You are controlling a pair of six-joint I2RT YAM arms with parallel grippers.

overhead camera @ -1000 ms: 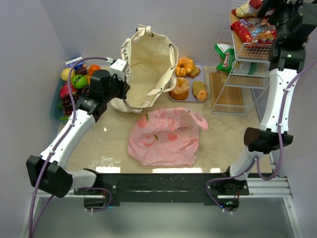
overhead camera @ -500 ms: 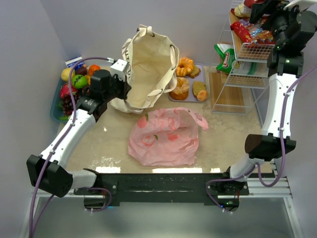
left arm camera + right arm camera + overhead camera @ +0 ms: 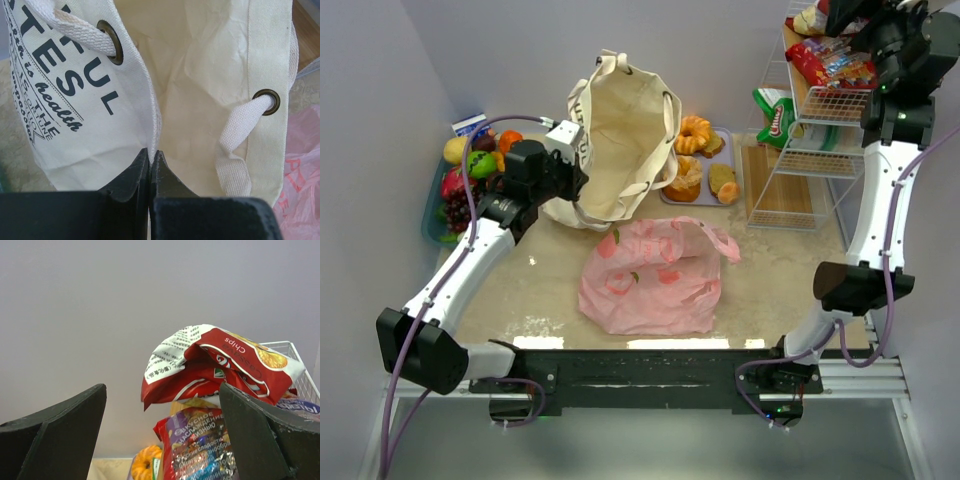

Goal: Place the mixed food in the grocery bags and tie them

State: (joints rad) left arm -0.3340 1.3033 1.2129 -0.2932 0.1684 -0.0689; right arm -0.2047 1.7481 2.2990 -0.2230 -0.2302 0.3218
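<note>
Bags and snacks on the table [image 3: 520,290], with 1 arm at the cream tote [image 3: 620,130] and 1 arm up at the wire rack [image 3: 820,150].
Left jaws are pinched tight on the cloth rim of the cream tote, which sits open at the back of the table with dark letters on its side. The pink bag [image 3: 655,275] lies flat near the front middle, apart from both arms. Pastries, with the orange ring cake [image 3: 693,133], sit on a tray [image 3: 732,165] just right of the tote. Right jaws are spread wide and hold nothing, high by the top of the rack, with a red chips packet [image 3: 220,365] in front of them. A green packet [image 3: 775,118] sits at the rack's left side.
</note>
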